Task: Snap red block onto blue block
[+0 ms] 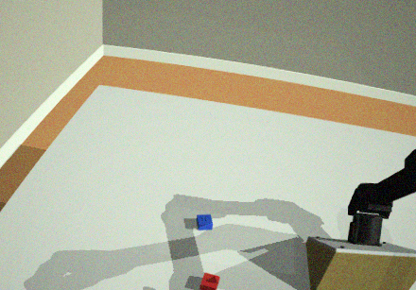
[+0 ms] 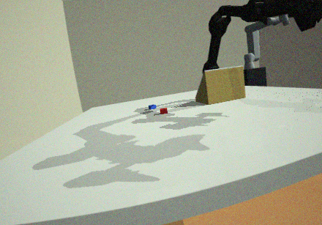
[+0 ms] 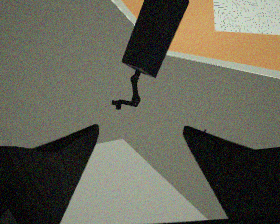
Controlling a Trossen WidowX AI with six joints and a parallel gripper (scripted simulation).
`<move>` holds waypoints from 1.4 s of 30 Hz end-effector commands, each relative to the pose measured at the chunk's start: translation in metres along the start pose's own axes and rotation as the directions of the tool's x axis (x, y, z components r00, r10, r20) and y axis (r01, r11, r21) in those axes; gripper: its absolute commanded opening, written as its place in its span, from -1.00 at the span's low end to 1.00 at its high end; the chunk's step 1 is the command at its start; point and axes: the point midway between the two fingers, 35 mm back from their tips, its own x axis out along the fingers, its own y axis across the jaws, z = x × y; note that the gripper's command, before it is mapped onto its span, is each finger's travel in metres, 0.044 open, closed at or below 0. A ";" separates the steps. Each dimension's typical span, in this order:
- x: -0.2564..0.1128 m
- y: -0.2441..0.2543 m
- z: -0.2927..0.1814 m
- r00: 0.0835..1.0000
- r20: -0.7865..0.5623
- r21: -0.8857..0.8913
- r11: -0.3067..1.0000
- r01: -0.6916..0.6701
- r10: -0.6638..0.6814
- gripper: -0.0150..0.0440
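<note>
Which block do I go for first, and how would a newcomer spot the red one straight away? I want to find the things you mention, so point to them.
Find the yellowish wedge-shaped stand (image 1: 378,273) (image 2: 225,86) beneath the black arm on the pale tabletop. In the top view, look left of it, near the bottom edge, for a small red block (image 1: 210,281) (image 2: 164,111). Its red colour separates it from the similar small blue block (image 1: 204,222) (image 2: 152,107).

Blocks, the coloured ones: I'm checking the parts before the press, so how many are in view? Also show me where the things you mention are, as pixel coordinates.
2. The blue block (image 1: 204,222) (image 2: 152,107) lies on the table, and the red block (image 1: 209,281) (image 2: 164,111) lies apart from it, nearer the top view's bottom edge.
</note>
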 end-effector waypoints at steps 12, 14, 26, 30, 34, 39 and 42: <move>-0.198 0.105 0.104 0.771 0.547 -0.234 0.944 -0.234 0.326 1.00; -0.229 0.106 0.120 0.714 0.623 -0.251 0.946 -0.203 0.319 1.00; -0.415 0.051 0.193 0.372 0.926 -0.126 0.983 0.130 0.069 1.00; -0.476 0.015 0.206 0.243 0.967 0.002 0.955 0.296 -0.078 1.00; -0.534 -0.028 0.211 0.121 0.965 0.154 0.872 0.464 -0.234 1.00; -0.588 -0.074 0.206 0.026 0.931 0.277 0.752 0.598 -0.364 1.00; -0.590 -0.076 0.206 0.023 0.930 0.281 0.748 0.602 -0.367 1.00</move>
